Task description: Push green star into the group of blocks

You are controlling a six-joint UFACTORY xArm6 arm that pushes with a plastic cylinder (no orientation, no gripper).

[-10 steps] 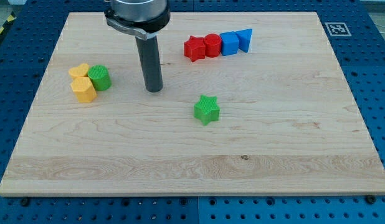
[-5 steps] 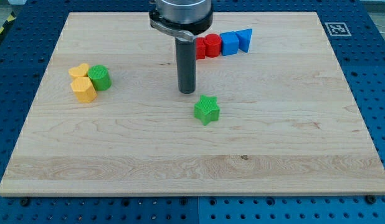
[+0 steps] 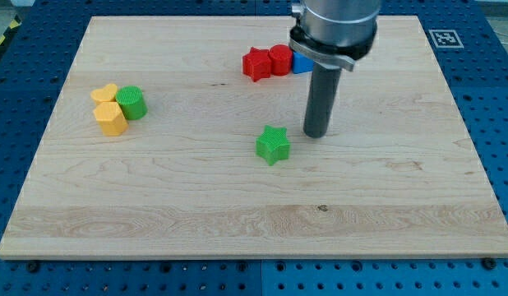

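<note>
The green star (image 3: 273, 145) lies alone near the middle of the wooden board (image 3: 254, 214). My tip (image 3: 316, 133) rests on the board just to the star's right and slightly above it, a small gap apart. A group of blocks sits at the view's left: a yellow heart-like block (image 3: 104, 93), a yellow hexagonal block (image 3: 111, 118) and a green cylinder (image 3: 131, 103), touching one another. Another row sits at the top centre: a red star (image 3: 256, 63), a red cylinder (image 3: 279, 59) and a blue block (image 3: 300, 62), partly hidden behind my rod.
The board's edges border a blue perforated table (image 3: 501, 123) all round. A black and white marker (image 3: 443, 38) sits at the board's top right corner.
My rod has swept from the star's upper left across to its right side. It now hides the blue triangle and part of the blue block. No block has moved.
</note>
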